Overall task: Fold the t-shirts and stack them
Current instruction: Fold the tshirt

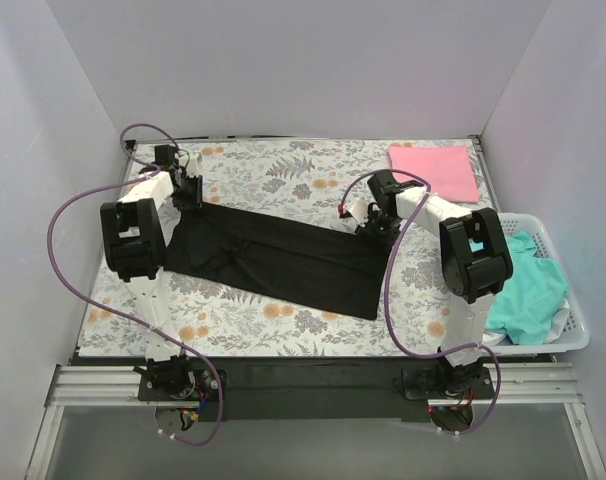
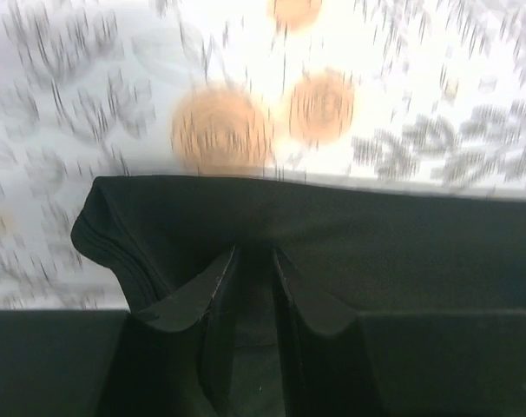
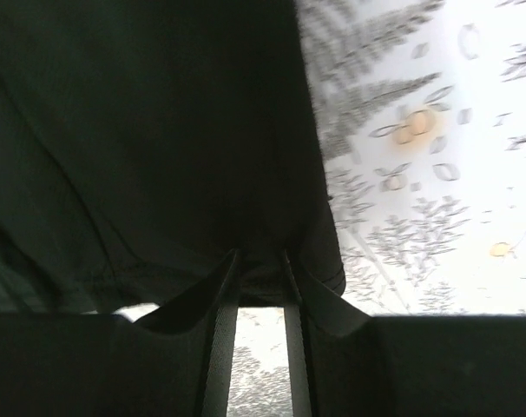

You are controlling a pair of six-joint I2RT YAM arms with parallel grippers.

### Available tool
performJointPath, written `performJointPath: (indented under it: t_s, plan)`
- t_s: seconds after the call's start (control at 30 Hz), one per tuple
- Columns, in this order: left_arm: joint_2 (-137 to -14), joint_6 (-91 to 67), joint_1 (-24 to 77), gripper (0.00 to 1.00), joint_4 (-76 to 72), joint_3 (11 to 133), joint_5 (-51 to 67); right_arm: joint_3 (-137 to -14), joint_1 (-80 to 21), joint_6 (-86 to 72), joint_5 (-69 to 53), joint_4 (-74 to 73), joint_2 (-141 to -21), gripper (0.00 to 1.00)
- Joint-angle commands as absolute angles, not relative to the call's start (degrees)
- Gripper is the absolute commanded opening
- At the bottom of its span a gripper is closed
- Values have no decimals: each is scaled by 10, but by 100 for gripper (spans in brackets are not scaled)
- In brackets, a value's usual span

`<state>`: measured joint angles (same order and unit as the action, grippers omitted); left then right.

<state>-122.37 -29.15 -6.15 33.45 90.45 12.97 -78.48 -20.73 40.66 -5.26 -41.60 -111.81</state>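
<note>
The black t-shirt (image 1: 283, 255) lies stretched across the middle of the floral table cloth (image 1: 273, 175), folded lengthwise into a long band. My left gripper (image 1: 188, 192) is shut on its far left edge; the left wrist view shows black fabric (image 2: 350, 234) pinched between the fingers. My right gripper (image 1: 368, 222) is shut on its far right edge, with the hem (image 3: 159, 156) clamped at the fingertips. The pink t-shirt (image 1: 435, 168) lies folded flat at the far right corner. The teal t-shirt (image 1: 525, 285) is crumpled in the basket.
A white lattice basket (image 1: 573, 335) stands off the table's right edge. White enclosure walls close in the left, back and right sides. Purple cables loop beside both arms.
</note>
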Motion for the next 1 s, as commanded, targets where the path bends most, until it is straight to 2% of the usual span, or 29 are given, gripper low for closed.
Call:
performJointPath:
  t_s: [0.0,0.23,0.27,0.33,0.47,0.6,0.97]
  plan:
    - [-1310,-261,-55,20,351,959,110,-752,-213,404,-74,-461,-1076,33]
    - [-1404,-244,-27,25,371,1201,192,-725,-225,397,-95,-489,-1014,36]
    - [-1406,-255,-26,27,380,1255,206,-731,-225,397,-92,-490,-1007,36]
    - [-1387,-272,-25,28,377,1280,213,-743,-225,395,-96,-494,-1003,36]
    - [-1294,-288,-26,31,347,1227,200,-799,-228,392,-119,-500,-1015,36]
    - [-1204,-303,-26,34,337,1110,201,-834,-242,394,-122,-503,-1054,35]
    - [-1084,-328,-30,34,366,881,171,-840,-295,393,-110,-487,-1128,30]
